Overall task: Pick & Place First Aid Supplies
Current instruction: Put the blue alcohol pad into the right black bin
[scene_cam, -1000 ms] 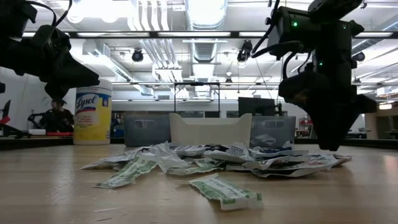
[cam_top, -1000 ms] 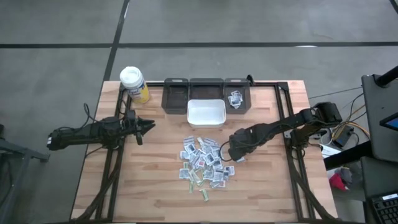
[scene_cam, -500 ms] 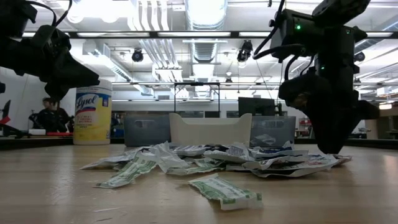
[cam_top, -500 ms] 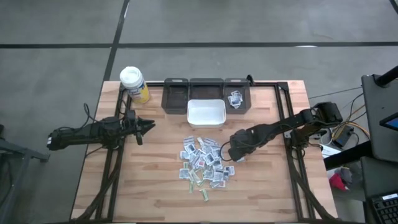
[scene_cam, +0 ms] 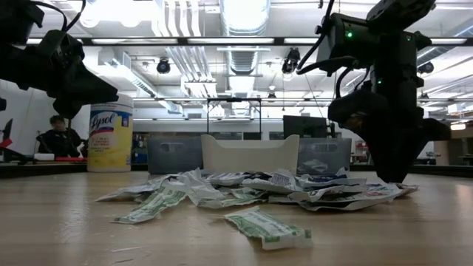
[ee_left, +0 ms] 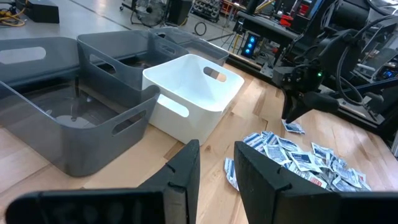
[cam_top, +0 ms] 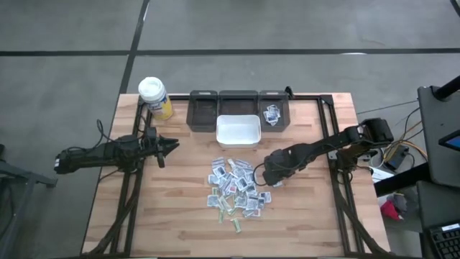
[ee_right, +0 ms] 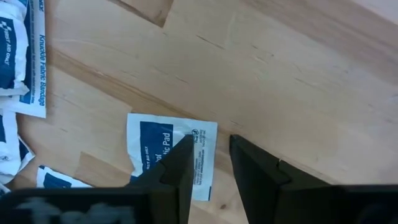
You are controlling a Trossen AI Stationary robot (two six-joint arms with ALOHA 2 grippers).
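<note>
Right gripper [ee_right: 208, 163] has dipped lower at the right edge of the first aid supplies [cam_top: 236, 188] heaped mid-bench, fingers narrowing astride one packet [ee_right: 166, 152]: pickup imminent. Left gripper [cam_top: 172, 146] waits near the left edge, fingers narrowly parted, empty.

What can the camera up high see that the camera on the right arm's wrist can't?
Only the high view shows the whole pile of packets, the white bin, three grey bins, the yellow bottle and the waiting left gripper off to the pile's left. Only the right wrist view shows the print on one blue-and-white packet and the right gripper open just above its edge. Both show packets on the wooden table.
</note>
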